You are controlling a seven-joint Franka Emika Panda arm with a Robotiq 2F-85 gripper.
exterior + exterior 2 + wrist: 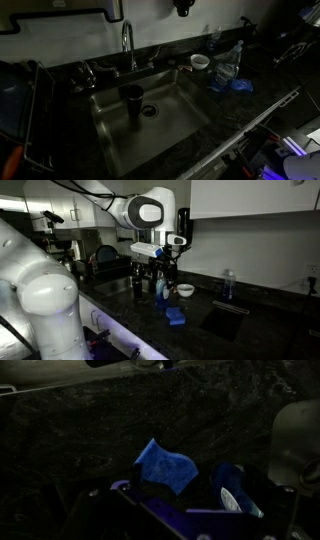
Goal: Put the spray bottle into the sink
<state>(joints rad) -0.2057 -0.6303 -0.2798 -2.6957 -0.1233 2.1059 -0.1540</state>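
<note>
Above the counter beside the sink (185, 110), the gripper (162, 258) hangs with nothing in it. Its jaws are fully open. In an exterior view it is just over the top of the spray bottle (161, 288) and does not visibly touch it.

The spray bottle (229, 67) stands upright on the dark counter, outside the sink and near the corner at the tap side. A small white bowl (200, 61) sits between the bottle and the sink's tap (128, 45), close to the basin's rim. A crumpled blue cloth (237, 86) lies at the bottle's foot, on the side away from the sink. The wrist view shows the same cloth (165, 465) on the speckled stone, with dark gripper parts below it too dim to read.

Inside the sink a dark tumbler (132, 100) stands upright just beside the round drain (150, 111).
</note>
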